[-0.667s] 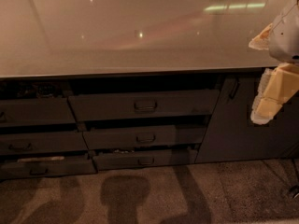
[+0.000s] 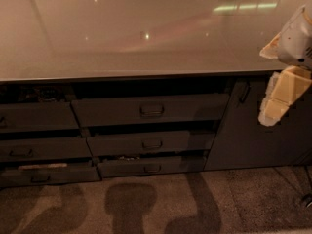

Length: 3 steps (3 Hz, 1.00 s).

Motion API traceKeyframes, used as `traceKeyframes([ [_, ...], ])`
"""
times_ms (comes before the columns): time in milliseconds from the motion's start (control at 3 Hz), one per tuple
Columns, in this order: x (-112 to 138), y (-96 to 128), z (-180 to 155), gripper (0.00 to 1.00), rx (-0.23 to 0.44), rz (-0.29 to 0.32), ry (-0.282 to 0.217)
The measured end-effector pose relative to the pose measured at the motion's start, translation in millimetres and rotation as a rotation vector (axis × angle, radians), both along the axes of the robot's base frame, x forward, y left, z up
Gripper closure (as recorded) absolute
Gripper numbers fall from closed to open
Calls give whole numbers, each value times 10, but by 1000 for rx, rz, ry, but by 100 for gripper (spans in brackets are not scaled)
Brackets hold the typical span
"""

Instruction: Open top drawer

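Note:
The top drawer (image 2: 151,110) is the widest dark grey front, just under the countertop in the middle of the view. Its small loop handle (image 2: 151,110) sits at the centre of the front. A dark gap shows above the front, and the drawer's inside is not visible. My gripper (image 2: 279,97) is pale and yellowish. It hangs at the right edge of the view, in front of the cabinet door and well to the right of the drawer handle. It touches nothing.
A glossy countertop (image 2: 146,33) spans the top. Two narrower drawers (image 2: 152,144) lie under the top drawer, and more drawers (image 2: 34,118) stack at the left. A dark cabinet door with a vertical handle (image 2: 242,92) stands at the right. Carpet (image 2: 195,204) covers the floor.

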<state>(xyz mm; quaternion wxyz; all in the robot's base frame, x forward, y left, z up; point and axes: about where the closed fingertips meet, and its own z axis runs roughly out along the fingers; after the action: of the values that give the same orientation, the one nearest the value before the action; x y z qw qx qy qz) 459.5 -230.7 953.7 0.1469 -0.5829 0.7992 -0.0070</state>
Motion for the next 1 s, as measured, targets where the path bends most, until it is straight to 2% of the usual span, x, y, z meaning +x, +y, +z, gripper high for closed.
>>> traceKeyframes([
  [333, 356, -198, -537, 0, 33, -32, 128],
  [667, 684, -283, -1338, 0, 56, -27, 279],
  [1000, 684, -283, -1337, 0, 56, -27, 278],
])
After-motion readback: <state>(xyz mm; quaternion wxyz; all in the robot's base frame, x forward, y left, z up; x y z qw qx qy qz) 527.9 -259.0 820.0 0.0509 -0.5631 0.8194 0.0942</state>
